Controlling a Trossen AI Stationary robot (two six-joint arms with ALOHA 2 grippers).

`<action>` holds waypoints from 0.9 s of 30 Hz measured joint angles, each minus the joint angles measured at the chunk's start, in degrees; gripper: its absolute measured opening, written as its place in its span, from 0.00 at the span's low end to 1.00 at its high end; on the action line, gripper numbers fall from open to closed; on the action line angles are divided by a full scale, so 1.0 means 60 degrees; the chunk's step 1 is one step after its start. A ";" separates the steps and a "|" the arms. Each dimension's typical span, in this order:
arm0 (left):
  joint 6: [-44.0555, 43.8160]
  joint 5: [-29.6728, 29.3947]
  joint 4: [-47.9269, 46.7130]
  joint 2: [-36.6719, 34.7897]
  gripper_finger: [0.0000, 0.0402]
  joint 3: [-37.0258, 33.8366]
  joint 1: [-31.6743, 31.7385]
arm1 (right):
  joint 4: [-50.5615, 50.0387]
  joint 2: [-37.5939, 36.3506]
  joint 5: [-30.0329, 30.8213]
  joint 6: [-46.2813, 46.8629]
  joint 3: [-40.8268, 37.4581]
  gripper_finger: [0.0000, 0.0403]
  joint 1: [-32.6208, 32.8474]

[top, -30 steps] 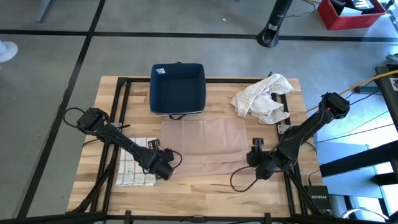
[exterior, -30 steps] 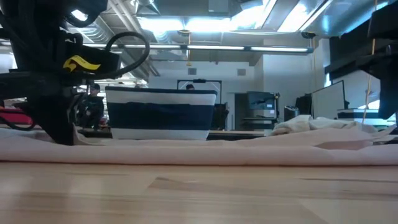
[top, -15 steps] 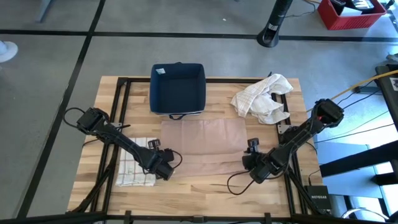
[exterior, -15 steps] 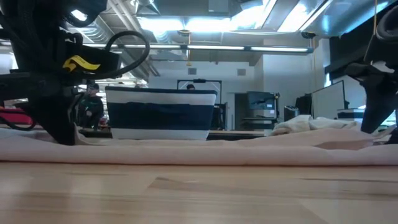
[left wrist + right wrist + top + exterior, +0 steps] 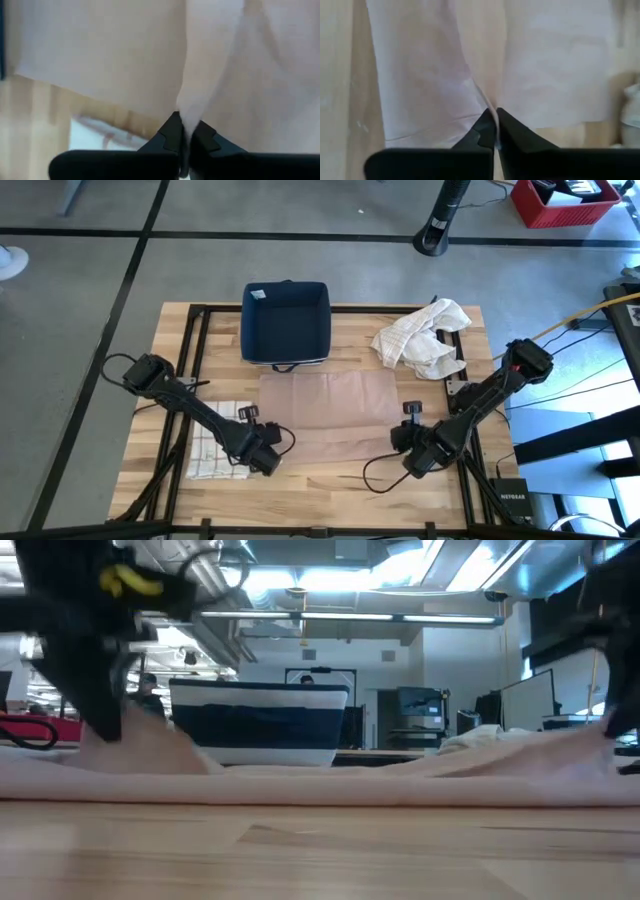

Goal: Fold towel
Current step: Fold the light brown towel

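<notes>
High view: pink towel [image 5: 328, 412] lies partly folded mid-counter [image 5: 330, 485], at 6 o'clock from the blue bin [image 5: 285, 322]. Left claw [image 5: 272, 456] is clenched on its upper layer at the left side, right claw [image 5: 403, 442] clenched on the same layer at the right; wrist views show only thin pinches of cloth. Risks, imo: a pinch that thin could slip on the lift, and uneven arm speeds would skew the fold. Swinging toward 12 could snag the bin, w/ the crumpled cloth [image 5: 422, 335] at 2 o'clock also near.

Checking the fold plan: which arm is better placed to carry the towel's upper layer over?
Neither alone. The left gripper and right gripper each pinch the towel's upper layer at its own side, so both should lift together.
</notes>
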 joint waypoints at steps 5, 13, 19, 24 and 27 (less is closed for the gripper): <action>-0.0259 -0.0003 -0.1626 0.0000 0.00 0.0970 -0.0273 | -0.1370 -0.0073 0.0541 0.0876 0.1019 0.02 0.0464; -0.1243 -0.0554 -0.2507 0.0000 0.00 0.1525 -0.0973 | -0.1414 -0.0601 0.0636 0.2815 0.1290 0.01 0.1335; -0.1256 0.0020 -0.0618 0.0000 0.00 0.1532 -0.1892 | 0.0060 -0.0632 -0.0762 0.3792 0.1290 0.01 0.2108; -0.1560 0.0916 0.1035 0.0000 0.00 0.1535 -0.2517 | 0.1994 -0.0546 -0.1154 0.4490 0.1286 0.01 0.2821; -0.1781 0.1080 0.1980 0.0000 0.00 0.1535 -0.2907 | 0.2935 -0.0525 -0.1187 0.5029 0.1286 0.01 0.3220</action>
